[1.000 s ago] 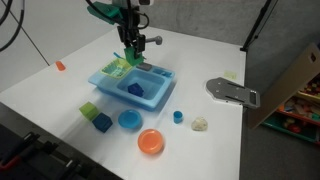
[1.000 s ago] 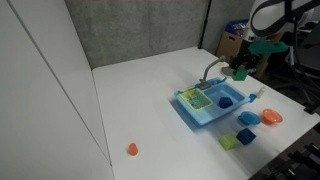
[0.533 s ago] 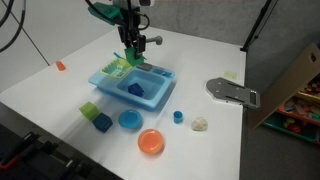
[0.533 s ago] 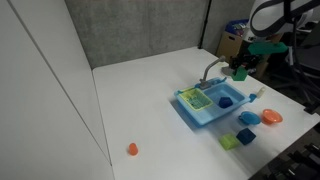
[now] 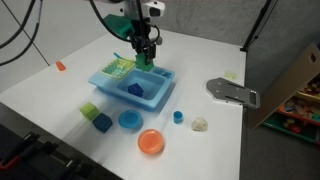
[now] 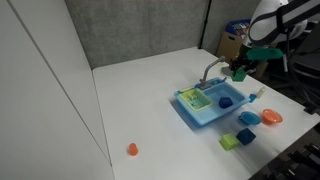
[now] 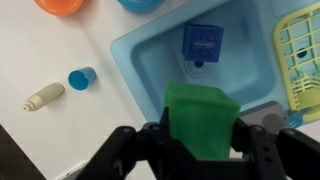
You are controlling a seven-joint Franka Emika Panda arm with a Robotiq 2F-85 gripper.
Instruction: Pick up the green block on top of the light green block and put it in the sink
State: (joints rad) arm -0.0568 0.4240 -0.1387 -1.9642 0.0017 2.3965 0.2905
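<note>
- Green block: medium-green cube, lifted clear, held level above the basin's far edge.
- Light green block: pale yellow-green, lying flat, apart from the sink.
- Sink: light blue, upright, one basin with a yellow-green rack beside it.

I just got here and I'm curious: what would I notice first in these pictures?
The gripper holding the green block right above the light blue sink, where a dark blue block lies in the basin. The bright orange bowl on the white table also stands out.
</note>
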